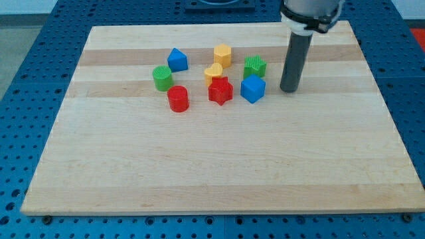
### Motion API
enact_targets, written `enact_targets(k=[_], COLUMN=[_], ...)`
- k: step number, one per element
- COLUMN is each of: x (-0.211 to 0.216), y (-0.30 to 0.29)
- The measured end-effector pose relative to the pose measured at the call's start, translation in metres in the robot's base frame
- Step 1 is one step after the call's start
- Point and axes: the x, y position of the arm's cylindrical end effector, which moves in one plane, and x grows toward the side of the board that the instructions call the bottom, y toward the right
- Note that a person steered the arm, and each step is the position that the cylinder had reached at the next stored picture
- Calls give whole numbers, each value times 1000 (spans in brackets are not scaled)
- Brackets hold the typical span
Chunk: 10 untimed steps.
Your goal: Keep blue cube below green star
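Note:
The blue cube sits on the wooden board, just below the green star and almost touching it. My tip rests on the board to the right of the blue cube, a short gap away, level with it. The rod rises from there to the view's top.
A red star lies left of the blue cube, with a yellow heart above it and a yellow hexagon higher up. Further left are a red cylinder, a green cylinder and a blue triangular block.

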Motion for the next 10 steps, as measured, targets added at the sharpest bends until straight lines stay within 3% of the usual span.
enact_targets(k=[2, 10], x=[42, -20], y=[-5, -28])
